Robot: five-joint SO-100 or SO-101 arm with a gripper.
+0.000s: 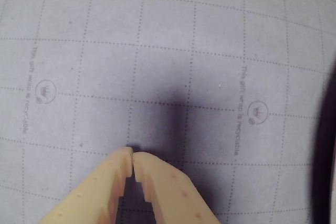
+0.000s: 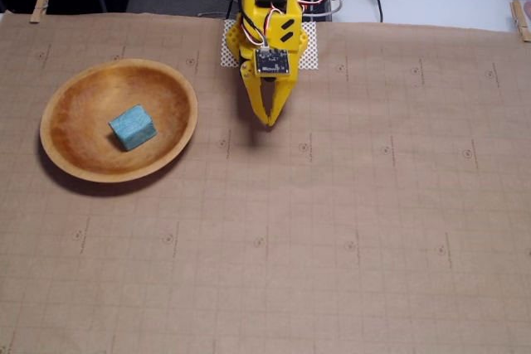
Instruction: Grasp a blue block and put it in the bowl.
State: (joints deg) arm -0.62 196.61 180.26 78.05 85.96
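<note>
We see the gripper [image 2: 270, 123] closed, holding nothing, right of the bowl [image 2: 170, 90]; the blue block [image 2: 132, 128] lies inside.

Yellow arm [image 2: 265, 6], red-white wires, toothed end effector [image 2: 270, 122]

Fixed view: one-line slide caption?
Blue block rests in the wooden bowl; yellow arm's pincer shut, empty, over the paper.
</note>
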